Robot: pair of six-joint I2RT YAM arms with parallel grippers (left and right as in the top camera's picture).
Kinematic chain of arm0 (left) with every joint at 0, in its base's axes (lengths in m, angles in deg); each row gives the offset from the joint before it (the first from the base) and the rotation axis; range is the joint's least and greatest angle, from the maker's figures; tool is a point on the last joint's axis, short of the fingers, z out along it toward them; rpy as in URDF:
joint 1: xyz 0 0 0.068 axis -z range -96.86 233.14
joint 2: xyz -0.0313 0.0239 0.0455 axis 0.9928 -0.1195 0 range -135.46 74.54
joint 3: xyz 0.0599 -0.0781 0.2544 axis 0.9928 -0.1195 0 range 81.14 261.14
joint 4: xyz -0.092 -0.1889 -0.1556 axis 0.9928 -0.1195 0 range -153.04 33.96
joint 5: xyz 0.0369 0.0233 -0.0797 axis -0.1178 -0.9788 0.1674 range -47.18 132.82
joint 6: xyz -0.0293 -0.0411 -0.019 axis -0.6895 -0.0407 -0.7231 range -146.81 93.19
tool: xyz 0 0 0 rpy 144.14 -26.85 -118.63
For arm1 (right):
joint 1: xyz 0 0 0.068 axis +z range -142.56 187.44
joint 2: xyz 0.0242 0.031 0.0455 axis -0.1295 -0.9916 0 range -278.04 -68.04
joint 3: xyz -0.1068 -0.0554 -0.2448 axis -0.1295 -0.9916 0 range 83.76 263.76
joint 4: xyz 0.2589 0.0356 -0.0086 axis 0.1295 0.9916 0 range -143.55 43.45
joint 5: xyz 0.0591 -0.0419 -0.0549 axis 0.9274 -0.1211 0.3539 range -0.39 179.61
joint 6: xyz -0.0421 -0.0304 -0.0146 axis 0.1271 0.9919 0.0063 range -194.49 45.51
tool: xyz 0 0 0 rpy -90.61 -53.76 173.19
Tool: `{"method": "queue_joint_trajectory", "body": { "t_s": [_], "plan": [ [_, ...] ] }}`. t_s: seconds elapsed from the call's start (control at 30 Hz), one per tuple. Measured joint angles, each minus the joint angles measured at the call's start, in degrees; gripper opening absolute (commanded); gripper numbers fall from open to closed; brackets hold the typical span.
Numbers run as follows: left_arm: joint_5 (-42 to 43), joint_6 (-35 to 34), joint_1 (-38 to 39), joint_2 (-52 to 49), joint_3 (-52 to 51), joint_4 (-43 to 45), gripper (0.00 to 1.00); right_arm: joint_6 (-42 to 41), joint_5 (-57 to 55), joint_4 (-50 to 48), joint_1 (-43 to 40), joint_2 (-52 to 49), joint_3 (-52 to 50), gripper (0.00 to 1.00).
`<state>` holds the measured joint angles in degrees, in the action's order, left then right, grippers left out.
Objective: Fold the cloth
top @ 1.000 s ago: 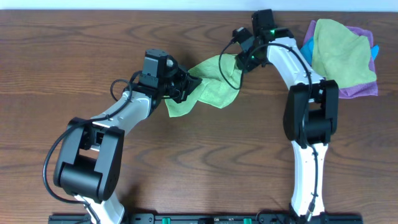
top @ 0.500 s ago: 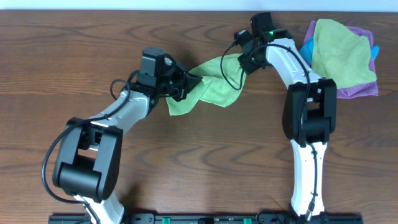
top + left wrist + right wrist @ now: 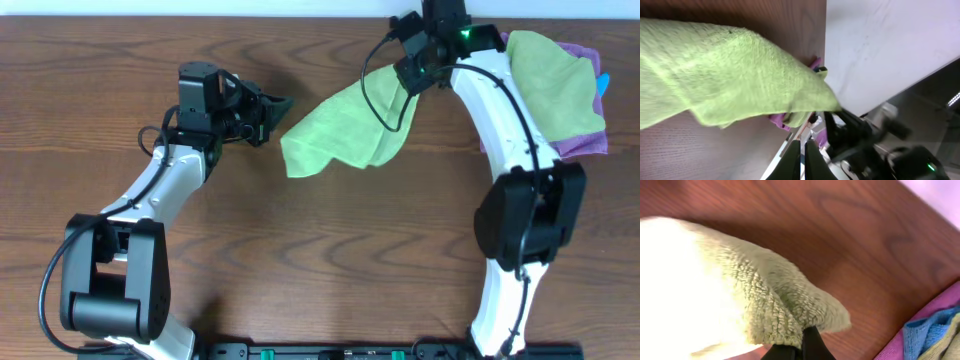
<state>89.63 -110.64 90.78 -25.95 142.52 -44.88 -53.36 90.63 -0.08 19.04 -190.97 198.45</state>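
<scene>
The bright lime-green cloth (image 3: 345, 132) lies partly spread on the wooden table, right of centre, with its far right corner raised. My right gripper (image 3: 405, 80) is shut on that corner, and in the right wrist view the dark fingertips (image 3: 807, 340) pinch the fluffy cloth (image 3: 775, 305). My left gripper (image 3: 280, 103) is shut and empty, and it hovers just left of the cloth without touching it. In the left wrist view the cloth (image 3: 730, 75) stretches ahead of the closed left gripper (image 3: 803, 152).
A pile of other cloths sits at the table's back right: a duller yellow-green one (image 3: 548, 80) on top of a purple one (image 3: 580, 145), with a blue edge (image 3: 601, 82). A white wall runs along the table's far edge (image 3: 200, 8).
My right gripper closed on the cloth's corner and pulled it up toward the back right. The left gripper came off the cloth and moved away to the left.
</scene>
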Motion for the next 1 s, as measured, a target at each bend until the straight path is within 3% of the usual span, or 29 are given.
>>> {"method": "queue_joint_trajectory", "body": {
  "t_s": [0.07,0.2,0.27,0.3,0.33,0.53,0.8,1.0],
  "plan": [
    [0.02,0.0,0.04,0.0,0.0,-0.02,0.06,0.0,0.02,0.31,1.18,0.33,0.0,0.02],
    [1.44,-0.15,0.02,0.0,0.0,-0.31,0.17,0.0,0.0,0.59,3.39,0.17,0.0,0.02],
    [2.86,0.07,0.09,0.0,0.0,-0.87,0.26,0.0,-0.46,0.15,4.17,0.2,0.0,0.01],
    [3.8,0.52,0.17,0.0,0.0,-1.42,0.38,0.0,-0.79,-0.02,4.46,0.2,0.0,0.02],
    [4.72,1.4,0.35,0.0,0.0,-2.29,0.43,0.0,-1.09,-0.11,4.7,0.17,0.0,0.01],
    [5.27,10.19,4.68,0.0,-0.02,-9.31,0.64,0.0,-3.54,-2.19,4.74,0.17,0.0,0.02],
    [-7.98,14.67,18.36,-0.02,-0.02,-7.45,0.71,-0.72,-5.79,-5.79,1.33,0.17,0.0,0.01],
    [-17.94,14.49,24.02,-3.43,-0.02,-2.56,0.77,-2.19,-6.03,-6.73,-2.69,-1.38,0.0,0.02]
  ]
}}
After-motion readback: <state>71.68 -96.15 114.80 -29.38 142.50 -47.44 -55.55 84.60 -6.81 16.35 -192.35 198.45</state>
